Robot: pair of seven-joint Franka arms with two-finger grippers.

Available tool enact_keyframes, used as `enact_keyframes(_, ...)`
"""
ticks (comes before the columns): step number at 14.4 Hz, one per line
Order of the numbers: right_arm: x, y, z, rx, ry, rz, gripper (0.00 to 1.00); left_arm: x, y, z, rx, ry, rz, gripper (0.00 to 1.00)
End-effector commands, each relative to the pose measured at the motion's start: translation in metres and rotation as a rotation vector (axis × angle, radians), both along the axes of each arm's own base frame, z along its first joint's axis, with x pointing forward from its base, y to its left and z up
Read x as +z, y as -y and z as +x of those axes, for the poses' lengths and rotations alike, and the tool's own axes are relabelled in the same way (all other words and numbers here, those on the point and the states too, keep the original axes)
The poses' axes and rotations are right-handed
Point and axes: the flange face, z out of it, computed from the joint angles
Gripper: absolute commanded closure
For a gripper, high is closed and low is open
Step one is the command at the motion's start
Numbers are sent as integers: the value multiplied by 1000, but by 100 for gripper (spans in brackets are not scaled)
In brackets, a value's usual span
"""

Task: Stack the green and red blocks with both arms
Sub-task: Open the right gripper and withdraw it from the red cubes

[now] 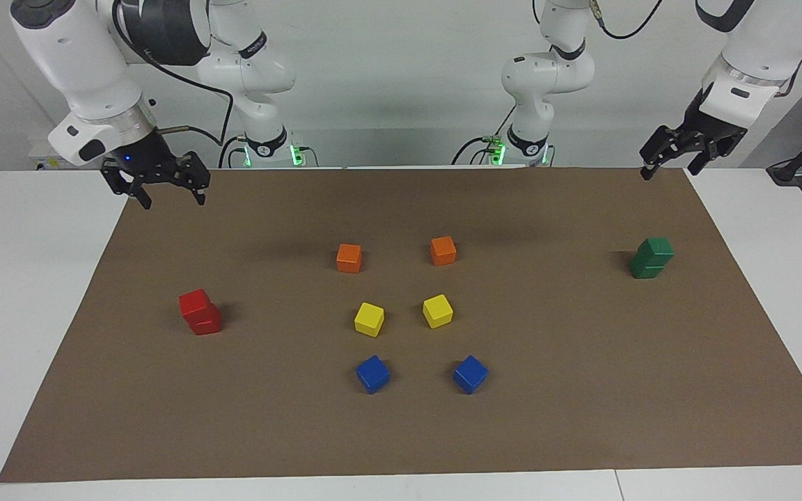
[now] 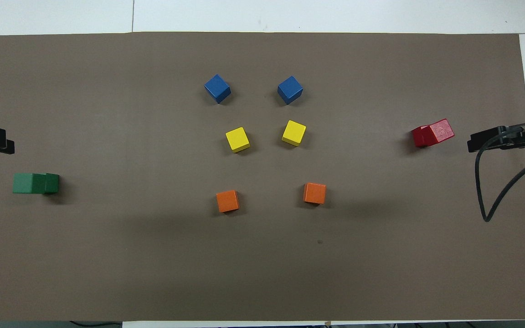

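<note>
Two red blocks (image 1: 200, 312) stand stacked one on the other toward the right arm's end of the brown mat; the stack also shows in the overhead view (image 2: 432, 133). Two green blocks (image 1: 651, 257) stand stacked toward the left arm's end, the upper one slightly offset; this stack shows in the overhead view too (image 2: 36, 183). My right gripper (image 1: 173, 200) hangs open and empty in the air over the mat's end, apart from the red stack. My left gripper (image 1: 671, 170) hangs open and empty over the mat's other end, apart from the green stack.
In the middle of the brown mat (image 1: 582, 390) lie two orange cubes (image 1: 349, 258) (image 1: 443, 250), two yellow cubes (image 1: 369, 319) (image 1: 437, 311) and two blue cubes (image 1: 372, 374) (image 1: 470, 374), each pair side by side. White table surrounds the mat.
</note>
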Motion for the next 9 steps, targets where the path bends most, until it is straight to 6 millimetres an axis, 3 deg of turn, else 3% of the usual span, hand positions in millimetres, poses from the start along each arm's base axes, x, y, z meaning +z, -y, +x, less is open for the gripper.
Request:
enact_keyframes(1,3,2,3,-10,-12,5,0,2,-1,-8,5,13,4,0)
enact_keyframes(9,2,-2,1,-53,-28,-38,0,2,1,-7,2,16,4,0)
